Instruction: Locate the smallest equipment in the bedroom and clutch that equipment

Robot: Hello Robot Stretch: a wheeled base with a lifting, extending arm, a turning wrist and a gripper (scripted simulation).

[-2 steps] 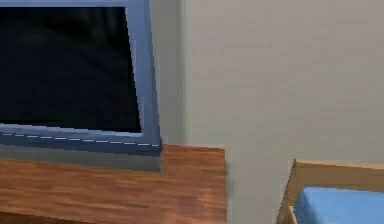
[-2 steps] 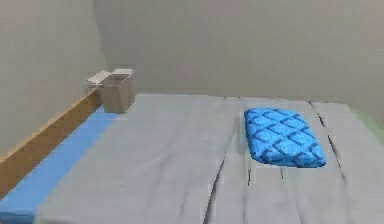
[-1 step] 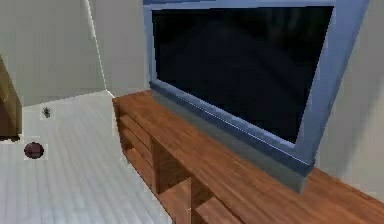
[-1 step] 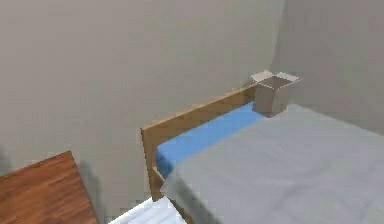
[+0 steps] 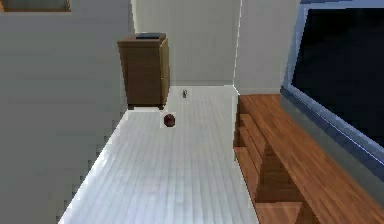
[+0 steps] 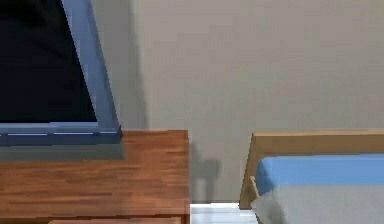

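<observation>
still locating: bedroom floor ahead
the robot likely must drive toward the dark ball (image 5: 170, 121) before the dresser (image 5: 145, 72); the gripper's finger state cannot be told.

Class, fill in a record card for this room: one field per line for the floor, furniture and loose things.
Floor: pale boards
Dresser: wooden, at far end
Round thing: dark red, on floor before dresser
Small dark thing: on floor near far wall
Long wooden unit: forward view's right
Bed: blue cover, wooden headboard
</observation>
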